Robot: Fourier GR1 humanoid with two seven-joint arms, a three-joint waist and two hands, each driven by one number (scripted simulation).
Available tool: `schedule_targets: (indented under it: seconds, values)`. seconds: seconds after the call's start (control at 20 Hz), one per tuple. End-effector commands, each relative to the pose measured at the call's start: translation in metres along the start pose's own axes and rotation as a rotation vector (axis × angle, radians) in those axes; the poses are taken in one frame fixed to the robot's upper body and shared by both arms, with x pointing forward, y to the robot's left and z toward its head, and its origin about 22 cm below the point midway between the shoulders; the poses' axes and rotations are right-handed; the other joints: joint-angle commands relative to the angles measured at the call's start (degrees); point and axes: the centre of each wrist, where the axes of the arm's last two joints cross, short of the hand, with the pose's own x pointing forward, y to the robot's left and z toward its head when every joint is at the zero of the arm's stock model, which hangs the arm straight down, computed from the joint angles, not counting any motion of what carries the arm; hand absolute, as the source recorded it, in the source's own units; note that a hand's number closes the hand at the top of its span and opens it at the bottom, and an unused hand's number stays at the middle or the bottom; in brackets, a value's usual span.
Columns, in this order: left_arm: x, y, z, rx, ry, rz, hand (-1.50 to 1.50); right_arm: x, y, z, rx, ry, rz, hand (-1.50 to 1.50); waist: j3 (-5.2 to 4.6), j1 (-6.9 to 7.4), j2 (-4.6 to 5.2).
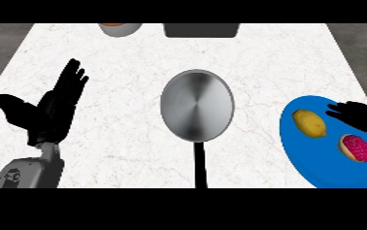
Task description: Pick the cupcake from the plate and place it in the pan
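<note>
A blue plate [315, 168] lies at the counter's right edge. On it sit a pink cupcake [354, 148], partly cut off by the view's edge, and a yellow lemon [309, 123]. A silver pan [196, 106] with a black handle [201, 166] rests in the middle of the counter with nothing inside. Only the fingers of my right hand [349, 113] show, straight and hovering over the plate's far right part, just beyond the cupcake. My left hand [56, 108] stays open at the left, fingers up, away from everything.
At the counter's far edge stand a grey bowl [119, 29] with something orange in it and a dark grey box [201, 29]. White marble counter [122, 78] lies between the pan and my left hand.
</note>
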Motion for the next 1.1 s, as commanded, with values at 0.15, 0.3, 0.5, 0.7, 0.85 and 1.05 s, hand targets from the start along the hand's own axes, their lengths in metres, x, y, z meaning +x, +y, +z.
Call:
schedule_targets:
  seconds: [0.15, 0.3, 0.5, 0.7, 0.85, 1.05]
  values:
    - [0.012, 0.009, 0.001, -0.005, 0.002, 0.004, 0.0, 0.012, 0.024, -0.018, -0.019, -0.028, -0.026, -1.5, -0.01, -0.17, -0.06]
    - [0.002, 0.008, 0.018, -0.017, 0.002, 0.014, 0.0, 0.008, 0.024, -0.026, -0.005, -0.017, -0.067, -1.5, -0.01, 0.14, -0.07]
    - [-0.003, 0.019, 0.007, -0.008, -0.011, 0.005, 0.0, 0.02, 0.033, -0.038, 0.021, -0.022, -0.061, -1.5, -0.02, -0.1, -0.04]
    - [-0.002, 0.012, -0.009, 0.007, 0.001, 0.002, 0.0, 0.019, 0.048, -0.052, 0.001, -0.138, -0.036, 1.5, 0.0, -0.13, 0.05]
    - [0.013, 0.008, -0.002, -0.01, -0.003, 0.012, 0.0, -0.004, 0.037, -0.035, -0.016, -0.14, -0.03, 1.5, -0.01, -0.11, -0.03]
    - [-0.002, 0.01, -0.005, 0.02, -0.003, 0.015, 0.0, 0.009, 0.034, -0.047, -0.027, -0.138, -0.053, 1.5, -0.04, -0.26, -0.02]
